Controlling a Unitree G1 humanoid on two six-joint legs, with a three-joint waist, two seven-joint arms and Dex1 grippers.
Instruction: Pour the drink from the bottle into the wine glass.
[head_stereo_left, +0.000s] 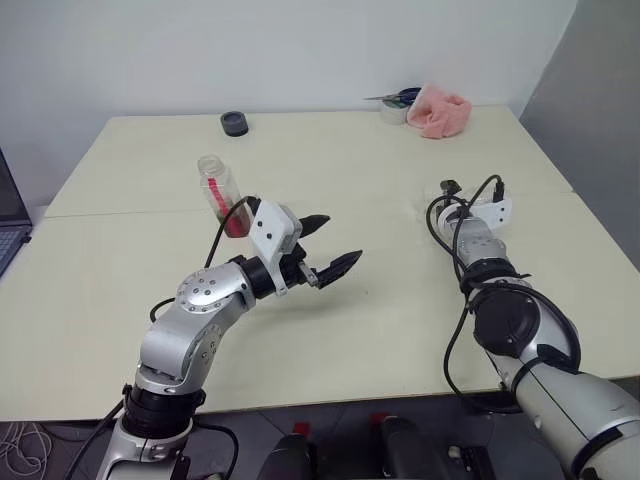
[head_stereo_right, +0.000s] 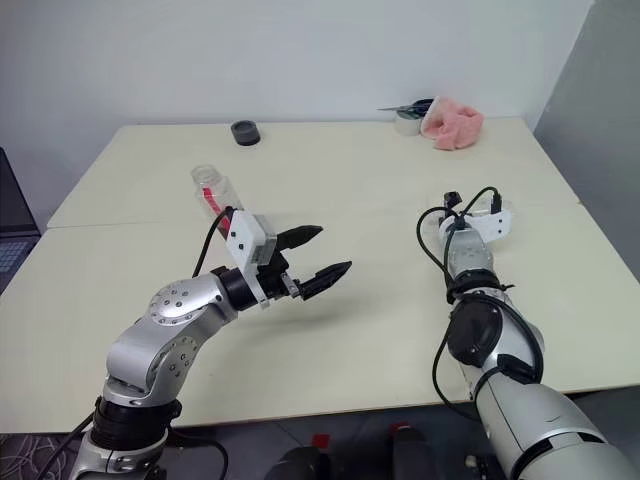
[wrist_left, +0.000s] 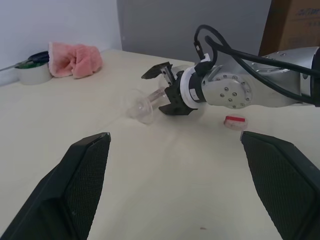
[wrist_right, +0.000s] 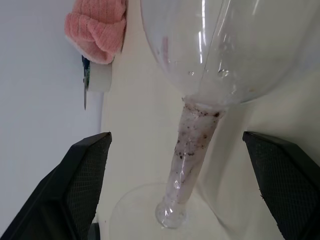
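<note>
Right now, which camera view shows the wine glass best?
The right wrist view: the wine glass appears close up, bowl, stained stem and foot between the open right claw fingers. The left wrist view shows it small, lying on the table at that claw. The eye views barely show it.

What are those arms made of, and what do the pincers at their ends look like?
Both arms are silver-grey metal segments with black joints and loose black cables. Each ends in a white bracket and a pincer, the left pincer and the right pincer, each with two black pointed fingers.
</note>
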